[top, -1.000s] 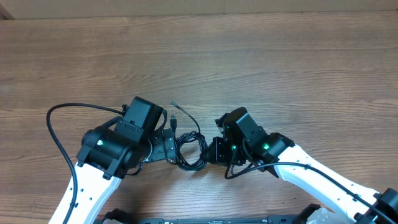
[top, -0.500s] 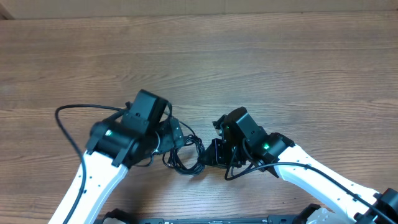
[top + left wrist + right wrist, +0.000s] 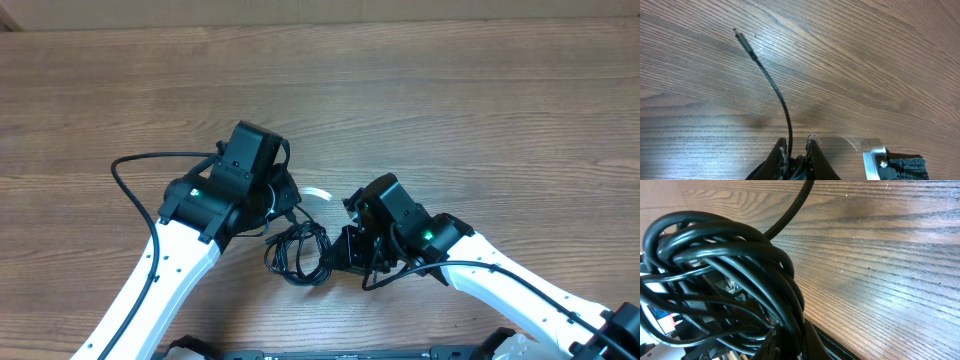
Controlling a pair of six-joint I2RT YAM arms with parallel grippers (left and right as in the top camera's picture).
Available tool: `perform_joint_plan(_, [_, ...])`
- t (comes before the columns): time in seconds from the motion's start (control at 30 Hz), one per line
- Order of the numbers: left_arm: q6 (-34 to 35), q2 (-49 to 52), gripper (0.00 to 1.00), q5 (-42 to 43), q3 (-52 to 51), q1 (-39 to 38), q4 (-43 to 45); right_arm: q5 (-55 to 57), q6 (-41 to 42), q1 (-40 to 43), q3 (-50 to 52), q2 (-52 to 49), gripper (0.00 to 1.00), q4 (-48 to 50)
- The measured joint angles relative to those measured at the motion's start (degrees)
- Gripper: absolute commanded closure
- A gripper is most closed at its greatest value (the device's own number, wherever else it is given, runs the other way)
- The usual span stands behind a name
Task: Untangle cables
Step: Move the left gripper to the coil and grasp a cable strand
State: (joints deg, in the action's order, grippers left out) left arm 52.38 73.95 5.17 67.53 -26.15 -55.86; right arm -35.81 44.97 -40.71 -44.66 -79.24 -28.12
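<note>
A tangled coil of black cables [image 3: 297,252] hangs over the wooden table between both arms. My right gripper [image 3: 343,247] holds its right side; in the right wrist view the loops [image 3: 725,265] fill the left half and the right gripper [image 3: 786,342] is shut on them. My left gripper [image 3: 288,208] sits just above the coil. From the left wrist, the left gripper [image 3: 798,146] is shut on one thin black cable [image 3: 778,97], which arcs away over the table to its plug end [image 3: 741,39].
A cable's metal plug swings in a blur just right of the left gripper. The left arm's own black lead [image 3: 135,180] loops out to the left. A silver and black part [image 3: 875,159] shows at the left wrist view's lower right edge.
The left arm has swung up and to the right, and its jaws have gone from open to shut on the thin cable. The coil has shifted slightly. The right arm has stayed put.
</note>
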Motion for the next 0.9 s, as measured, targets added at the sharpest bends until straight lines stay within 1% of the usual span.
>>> perform_joint_plan(0.07, [-0.02, 0.0, 0.96, 0.02, 0.0, 0.0, 0.0, 0.0, 0.0, 0.0, 0.0, 0.0, 0.96, 0.02])
perform_joint_plan(0.1, [-0.09, 0.0, 0.94, 0.02, 0.0, 0.0, 0.0, 0.02, -0.02, 0.0, 0.0, 0.0, 0.96, 0.02])
perform_joint_plan(0.13, [-0.39, 0.0, 0.78, 0.02, 0.0, 0.0, -0.04, 0.02, -0.02, 0.0, 0.0, 0.0, 0.96, 0.0])
perform_joint_plan(0.17, [-0.72, 0.0, 0.55, 0.02, 0.0, 0.0, -0.17, 0.02, -0.02, 0.0, 0.0, 0.0, 0.96, 0.02])
perform_joint_plan(0.2, [-1.31, 0.0, 0.3, 0.09, 0.0, 0.0, -0.59, 0.07, -0.02, 0.0, 0.0, 0.0, 0.96, -0.02])
perform_joint_plan(0.23, [-1.92, 0.0, 0.14, 0.13, 0.0, 0.0, -1.44, 0.11, 0.02, 0.0, 0.0, 0.0, 0.96, 0.02])
perform_joint_plan(0.27, [-2.45, 0.0, 0.04, 0.13, 0.0, 0.0, -2.19, 0.15, -0.02, 0.02, 0.0, 0.0, 0.96, 0.04])
perform_joint_plan(0.3, [-2.99, 0.0, 0.04, -0.04, 0.0, 0.0, -2.78, 0.26, 0.0, 0.0, 0.0, 0.0, 0.96, 0.0])
perform_joint_plan(0.33, [-3.32, 0.0, 0.1, -0.42, 0.0, 0.02, -3.19, 0.31, 0.0, 0.0, 0.0, 0.0, 0.96, 0.02])
perform_joint_plan(0.37, [-3.41, 0.0, 0.23, -0.66, 0.0, 0.13, -3.3, 0.5, 0.0, 0.02, 0.0, 0.0, 0.96, 0.02])
perform_joint_plan(0.4, [-3.74, 0.0, 0.4, -0.72, 0.0, 0.42, -3.3, 0.72, -0.04, 0.0, 0.0, 0.0, 0.96, 0.0])
perform_joint_plan(0.43, [-4.42, 0.0, 0.51, -0.7, 0.0, 0.81, -3.3, 0.85, 0.0, 0.0, 0.0, 0.0, 0.96, -0.02])
perform_joint_plan(0.47, [-4.7, 0.0, 0.68, -0.57, 0.0, 1.31, -3.28, 1.09, -0.02, 0.0, 0.0, 0.0, 0.96, -0.13])
perform_joint_plan(0.5, [-5.29, 0.0, 0.77, -0.26, 0.0, 1.68, -3.28, 1.33, -0.02, 0.0, 0.0, 0.0, 0.96, -0.24])
perform_joint_plan(0.53, [-6.05, 0.0, 0.83, 0.24, 0.0, 2.12, -3.26, 1.55, -0.02, 0.0, 0.0, 0.0, 0.96, -0.46])
perform_joint_plan(0.57, [-6.73, 0.0, 0.87, 0.63, 0.0, 2.32, -3.23, 1.73, -0.04, 0.02, 0.0, 0.0, 0.96, -0.63])
perform_joint_plan(0.73, [-10.97, 0.0, 0.91, 3.93, 0.0, 2.4, -3.3, 2.51, -0.02, 0.02, 0.0, 0.0, 0.96, -1.09])
perform_joint_plan(0.8, [-12.07, 0.0, 0.94, 4.7, 0.0, 2.36, -3.65, 2.73, 0.0, 0.0, 0.0, 0.0, 0.96, -1.11])
perform_joint_plan(0.9, [-13.0, 0.0, 0.95, 5.35, 0.0, 1.88, -4.7, 2.84, -0.02, 0.02, 0.0, 0.0, 0.96, -1.18])
